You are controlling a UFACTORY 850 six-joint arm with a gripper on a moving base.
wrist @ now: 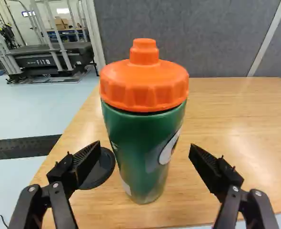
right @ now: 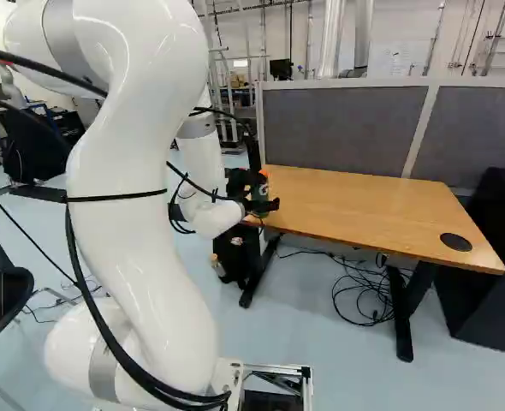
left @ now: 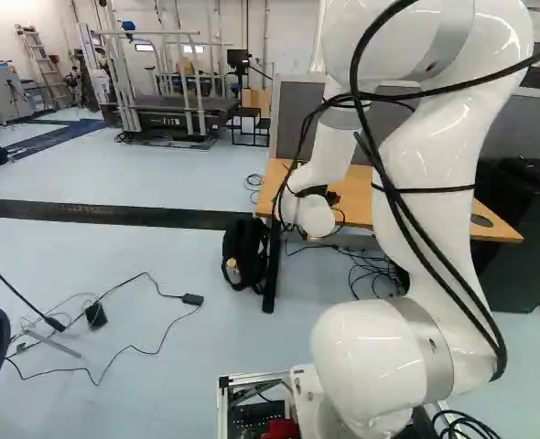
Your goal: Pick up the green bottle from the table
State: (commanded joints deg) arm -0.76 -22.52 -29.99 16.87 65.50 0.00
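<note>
Bottle upright at table corner, gripper released, grasp pending.
Wrist view: I found the green bottle [wrist: 140,143] standing on the table [wrist: 235,124] between the spread fingers of the gripper [wrist: 147,166], with the finger beside the black grommet [wrist: 100,171] nearer it. I judged that centring first, then closing evenly below the orange lid [wrist: 144,86] and lifting straight, would avoid tipping it. Right base view: the grey partition [right: 334,124] stood behind the table; a black bag [right: 233,257] sat on the floor near its leg [right: 257,278]. Left base view: I could not make out the bottle; loose cables [left: 124,352] crossed the floor.
</note>
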